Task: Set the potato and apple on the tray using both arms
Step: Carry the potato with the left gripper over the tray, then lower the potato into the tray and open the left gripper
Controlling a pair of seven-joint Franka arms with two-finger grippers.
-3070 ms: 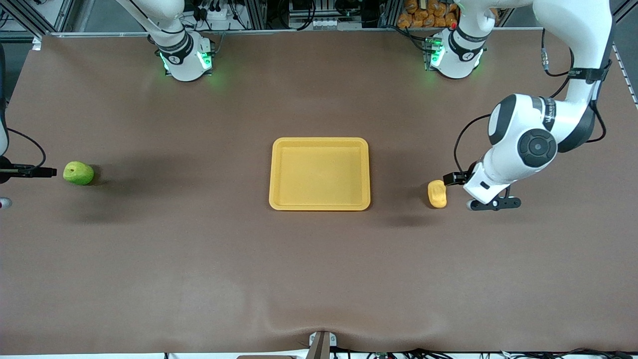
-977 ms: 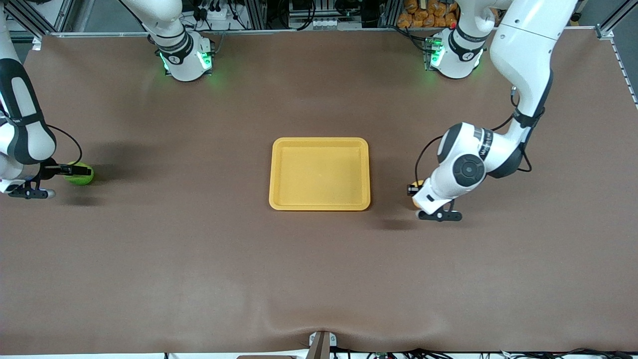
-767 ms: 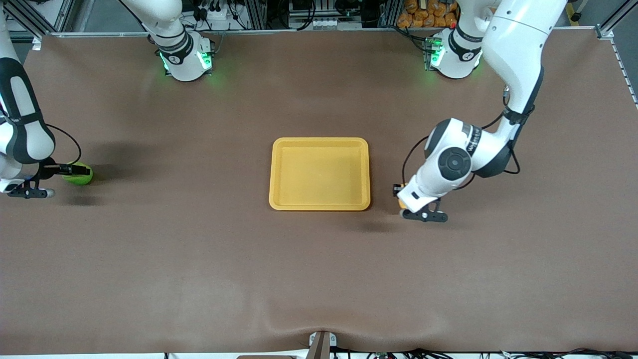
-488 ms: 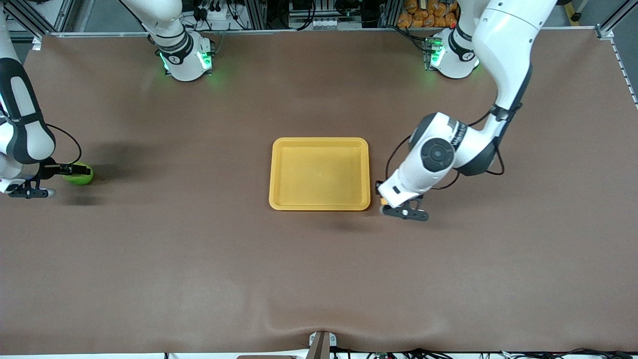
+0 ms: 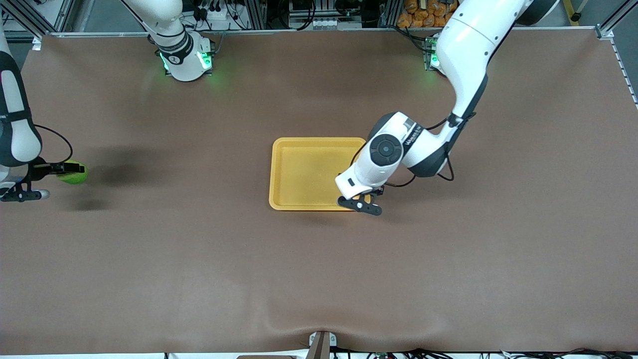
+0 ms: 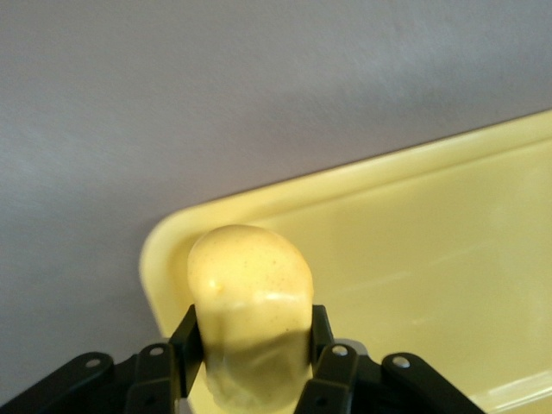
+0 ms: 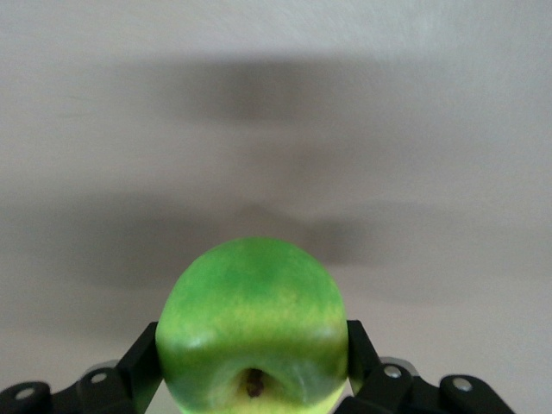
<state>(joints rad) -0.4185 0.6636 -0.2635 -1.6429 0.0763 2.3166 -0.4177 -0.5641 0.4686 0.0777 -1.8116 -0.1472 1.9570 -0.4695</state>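
The yellow tray (image 5: 304, 169) lies at the table's middle. My left gripper (image 5: 360, 202) is shut on the potato and holds it over the tray's corner that is nearest the front camera, toward the left arm's end. The arm hides the potato in the front view. In the left wrist view the potato (image 6: 250, 285) sits between the pads (image 6: 320, 332), over the tray's rounded corner (image 6: 172, 237). My right gripper (image 5: 67, 169) is shut on the green apple (image 5: 76, 175) at the right arm's end of the table and holds it just above the mat. In the right wrist view the apple (image 7: 250, 310) fills the jaws, stem dimple toward the camera.
A brown mat covers the table. The right arm's green-lit base (image 5: 187, 60) stands at the table's edge farthest from the front camera. A small clamp (image 5: 321, 344) sits at the edge nearest the front camera.
My left gripper has carried the potato from the mat beside the tray to over the tray's corner. My right gripper has closed on the apple and raised it slightly.
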